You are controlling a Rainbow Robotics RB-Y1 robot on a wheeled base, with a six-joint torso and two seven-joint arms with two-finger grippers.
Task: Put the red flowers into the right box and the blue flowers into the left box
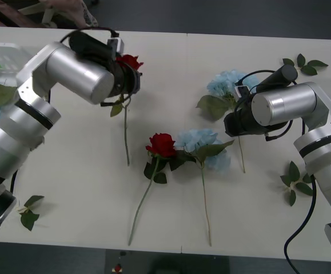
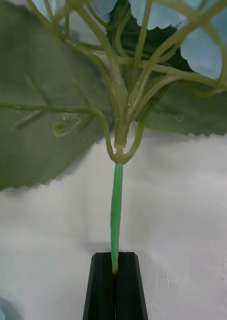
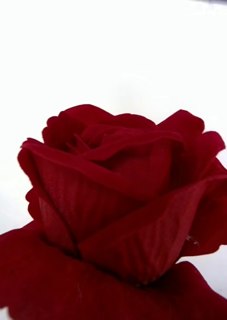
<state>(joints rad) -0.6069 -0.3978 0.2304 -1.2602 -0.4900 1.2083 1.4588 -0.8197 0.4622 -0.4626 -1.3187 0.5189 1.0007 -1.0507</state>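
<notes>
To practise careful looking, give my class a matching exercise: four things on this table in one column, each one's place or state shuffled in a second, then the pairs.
1. far red rose
2. middle red rose
3. far blue hydrangea
4. leaf sprig

a. stem shut in the right gripper
b. alone near the table's front left corner
c. bloom at the left arm's end
d. beside the middle blue hydrangea

Pairs: 1-c, 2-d, 3-a, 4-b

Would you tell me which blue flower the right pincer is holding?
The far one, its stem clamped in the right pincer; the near one lies free.
</notes>
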